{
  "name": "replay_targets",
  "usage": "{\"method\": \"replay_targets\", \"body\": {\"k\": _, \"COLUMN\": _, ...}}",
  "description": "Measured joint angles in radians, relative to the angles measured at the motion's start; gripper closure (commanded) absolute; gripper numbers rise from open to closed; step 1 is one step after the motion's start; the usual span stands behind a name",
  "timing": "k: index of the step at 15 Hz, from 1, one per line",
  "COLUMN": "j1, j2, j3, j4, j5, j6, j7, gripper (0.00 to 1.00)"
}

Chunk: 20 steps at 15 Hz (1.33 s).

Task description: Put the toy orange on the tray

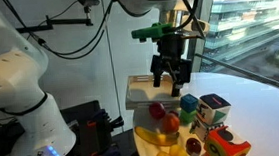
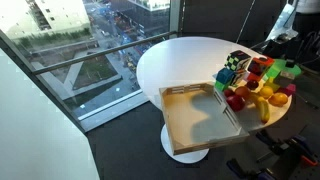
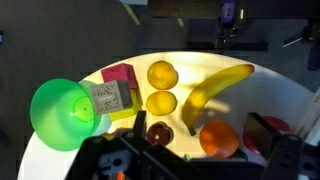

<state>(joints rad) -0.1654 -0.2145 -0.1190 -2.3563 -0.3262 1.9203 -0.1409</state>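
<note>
The toy orange (image 3: 219, 140) lies on the white table among other toy fruit, right of a dark red fruit and below the banana's tip. It also shows in an exterior view (image 2: 280, 99). My gripper (image 3: 210, 160) is open and empty, hovering above the fruit pile with the orange between its fingers' span. In an exterior view the gripper (image 1: 169, 85) hangs above the fruit. The pale wooden tray (image 2: 176, 122) lies empty beside the pile, and it also shows behind the gripper (image 1: 137, 89).
A yellow banana (image 3: 215, 85), two yellow fruits (image 3: 162, 75), a dark red fruit (image 3: 158, 132), a red apple (image 3: 277, 126), a green cup-like toy (image 3: 58, 115) and colourful cube boxes (image 1: 214, 109) crowd the orange. The round table (image 2: 180, 60) stands by a window.
</note>
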Motion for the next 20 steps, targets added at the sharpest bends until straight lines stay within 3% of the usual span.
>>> {"method": "replay_targets", "body": {"k": 20, "j1": 0.009, "j2": 0.012, "j3": 0.000, "j4": 0.000, "j5": 0.001, "j6": 0.030, "j7": 0.003, "gripper": 0.00}}
